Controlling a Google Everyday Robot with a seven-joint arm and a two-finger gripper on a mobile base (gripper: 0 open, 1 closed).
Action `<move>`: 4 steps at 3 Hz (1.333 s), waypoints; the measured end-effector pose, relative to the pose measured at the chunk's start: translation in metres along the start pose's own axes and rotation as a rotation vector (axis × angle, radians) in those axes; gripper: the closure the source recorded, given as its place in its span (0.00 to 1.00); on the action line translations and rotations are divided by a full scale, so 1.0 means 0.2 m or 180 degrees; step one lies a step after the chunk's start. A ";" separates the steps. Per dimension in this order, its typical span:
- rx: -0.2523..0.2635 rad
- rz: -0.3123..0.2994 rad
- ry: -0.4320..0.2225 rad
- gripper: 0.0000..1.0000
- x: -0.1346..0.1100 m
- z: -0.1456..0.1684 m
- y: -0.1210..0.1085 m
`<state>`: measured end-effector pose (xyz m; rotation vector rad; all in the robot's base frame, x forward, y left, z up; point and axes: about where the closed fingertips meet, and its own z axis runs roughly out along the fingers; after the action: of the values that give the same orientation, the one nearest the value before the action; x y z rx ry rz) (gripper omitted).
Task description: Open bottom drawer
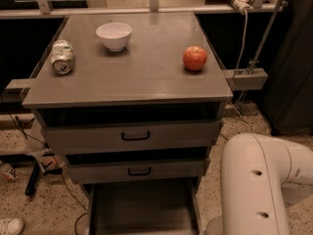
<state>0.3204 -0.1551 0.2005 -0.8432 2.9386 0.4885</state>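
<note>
The grey cabinet (127, 82) has three drawers. The bottom drawer (142, 204) is pulled out toward me and shows its plain grey inside. Its front and handle are cut off by the lower edge of the view. Above it are the mid-sized drawer front (88, 173) with a small black handle (139, 171) and the taller top drawer front (83, 138) with a longer black handle (135, 136). My gripper is out of view. Only a white arm link (259, 185) shows at the lower right, beside the open drawer.
On the cabinet top stand a white bowl (114, 35), a red apple (194, 58) and a can lying on its side (62, 57). A dark cabinet (293, 72) stands at right. Cables and a pole base (34, 177) lie on the floor at left.
</note>
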 end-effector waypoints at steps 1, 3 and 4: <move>0.0002 0.0003 0.0000 0.00 -0.01 0.00 -0.01; 0.0055 0.0172 0.0002 0.00 -0.21 0.18 -0.02; 0.0061 0.0209 0.0005 0.00 -0.26 0.21 -0.01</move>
<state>0.3646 -0.1171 0.1671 -0.7474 2.9755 0.4625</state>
